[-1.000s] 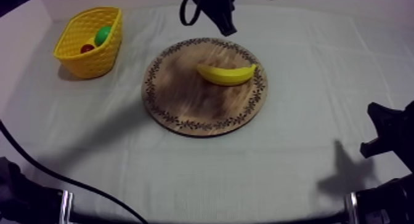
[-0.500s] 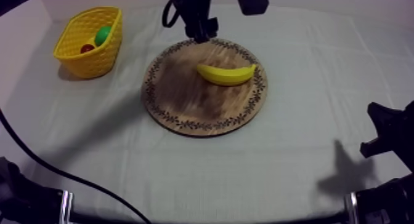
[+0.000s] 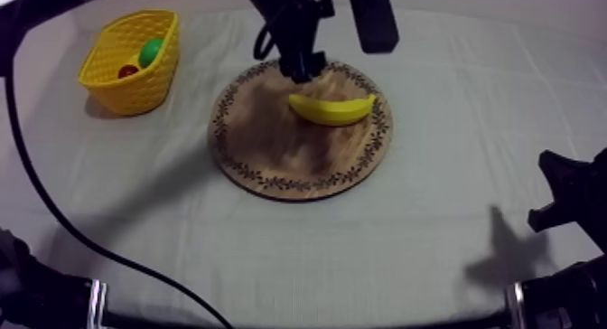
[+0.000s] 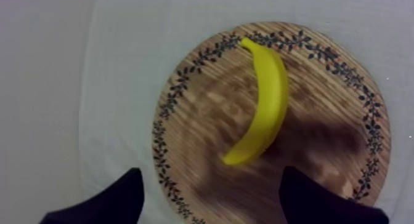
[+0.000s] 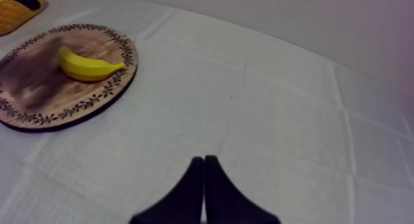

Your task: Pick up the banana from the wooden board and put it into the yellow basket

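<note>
Banana (image 4: 266, 103) lies on board (image 4: 197, 116) just ahead of wide-open, empty left pincer (image 4: 211, 177).

Surface: table (image 3: 456, 183) under grey-white cloth (image 5: 277, 116), faint fold lines crossing it in grid. Two things directly on cloth: round wooden board (image 3: 271, 147) with patterned rim, lying flat; yellow basket (image 3: 126, 90), upright. Board right beneath left gripper (image 3: 305, 69), gripper over board's rim, fingers spread apart. Basket well off to side of left gripper, apart from board, bare cloth between. Right gripper (image 5: 204, 177), fingers together as narrow wedge, over bare cloth; board well ahead of it and aside, basket beyond board.
</note>
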Motion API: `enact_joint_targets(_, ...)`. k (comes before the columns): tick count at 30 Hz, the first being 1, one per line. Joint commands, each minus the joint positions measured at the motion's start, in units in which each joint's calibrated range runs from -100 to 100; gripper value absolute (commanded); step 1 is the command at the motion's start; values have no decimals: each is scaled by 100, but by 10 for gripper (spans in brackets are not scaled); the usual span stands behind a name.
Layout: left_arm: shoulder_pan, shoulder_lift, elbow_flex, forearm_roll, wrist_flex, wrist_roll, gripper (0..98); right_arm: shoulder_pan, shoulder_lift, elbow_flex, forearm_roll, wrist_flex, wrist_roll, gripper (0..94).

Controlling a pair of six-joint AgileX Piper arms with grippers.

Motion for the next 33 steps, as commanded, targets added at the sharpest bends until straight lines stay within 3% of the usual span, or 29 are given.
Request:
enact_joint_targets(1,18,161,19,-43,-26,31,810,0,0,-3,-2,-1,-1,3)
enact_joint_targets(33,109,2587,-1316,-303,-219,225,697,0,0,-3,-2,-1,-1,3)
